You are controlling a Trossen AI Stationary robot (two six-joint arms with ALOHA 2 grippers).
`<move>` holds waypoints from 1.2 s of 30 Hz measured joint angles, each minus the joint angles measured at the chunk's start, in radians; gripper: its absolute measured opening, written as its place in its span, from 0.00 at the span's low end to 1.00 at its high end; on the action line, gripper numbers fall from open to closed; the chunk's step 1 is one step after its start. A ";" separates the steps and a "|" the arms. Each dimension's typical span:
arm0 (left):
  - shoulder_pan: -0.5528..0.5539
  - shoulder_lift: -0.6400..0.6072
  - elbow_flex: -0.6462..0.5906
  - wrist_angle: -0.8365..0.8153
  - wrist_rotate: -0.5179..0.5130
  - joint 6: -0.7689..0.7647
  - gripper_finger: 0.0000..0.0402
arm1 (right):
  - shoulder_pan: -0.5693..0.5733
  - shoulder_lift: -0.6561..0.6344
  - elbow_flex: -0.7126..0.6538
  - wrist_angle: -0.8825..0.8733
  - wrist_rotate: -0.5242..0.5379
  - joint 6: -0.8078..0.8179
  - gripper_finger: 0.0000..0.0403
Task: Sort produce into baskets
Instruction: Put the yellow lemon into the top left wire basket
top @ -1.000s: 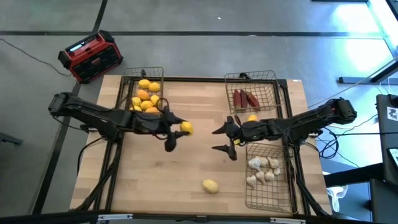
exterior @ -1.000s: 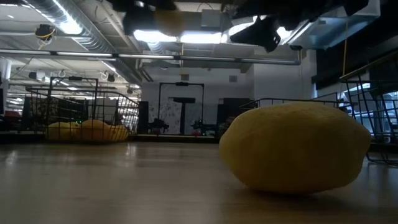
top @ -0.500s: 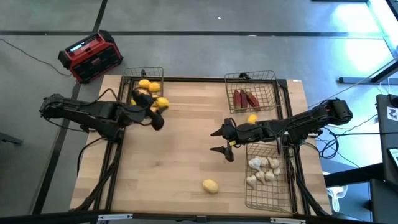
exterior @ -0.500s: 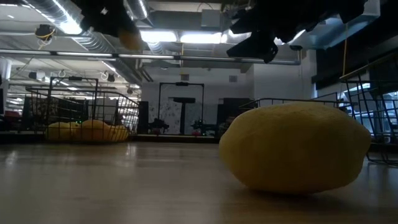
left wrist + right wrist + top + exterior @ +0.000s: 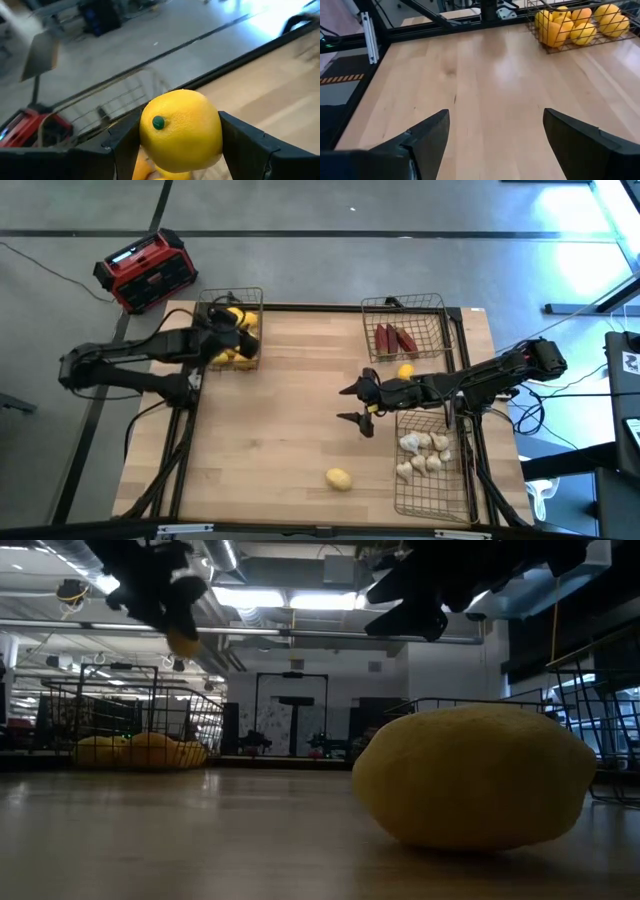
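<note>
My left gripper (image 5: 236, 330) is over the far-left wire basket (image 5: 261, 308), shut on a yellow lemon (image 5: 181, 131). In the low view the lemon (image 5: 184, 642) hangs high above that basket's pile of yellow and orange fruit (image 5: 140, 750). My right gripper (image 5: 358, 406) hovers open over the middle of the table with nothing between its fingers. A loose lemon (image 5: 339, 478) lies on the wood near the front edge. Another yellow fruit (image 5: 405, 370) lies just in front of the far-right basket (image 5: 404, 300), which holds dark red pieces (image 5: 395, 338). White bulbs (image 5: 424, 452) lie in the near-right basket (image 5: 432, 508). My left gripper pinches the lemon between its two fingers (image 5: 125, 145), one on each of its two opposite sides (image 5: 214, 134). The end with the green stem dot (image 5: 158, 122) faces the wrist camera. The lemon is lifted clear, above the far-left basket.
A red-and-black box (image 5: 146, 270) stands on the floor beyond the table's far left corner. Bare wood lies between the baskets across the table's middle (image 5: 300, 400). Dark frame rails (image 5: 180, 450) run along the table's left and right sides.
My left gripper has carried the lemon from over the table's middle toward the far left, to above the far-left basket, and has turned about on the way. The lemon has stayed in its hold. My right gripper has stayed open.
</note>
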 joint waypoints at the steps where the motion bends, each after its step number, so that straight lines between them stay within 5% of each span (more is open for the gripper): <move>1: 0.029 0.000 -0.007 -0.004 0.014 0.001 0.58 | 0.000 0.000 0.000 0.000 0.004 0.000 0.79; 14: 0.359 0.079 -0.081 0.005 0.318 0.057 0.58 | 0.000 0.024 -0.001 0.003 0.053 -0.001 0.79; 36: 0.630 0.408 -0.081 0.140 0.461 0.208 0.58 | 0.000 0.039 -0.001 -0.003 0.062 -0.002 0.79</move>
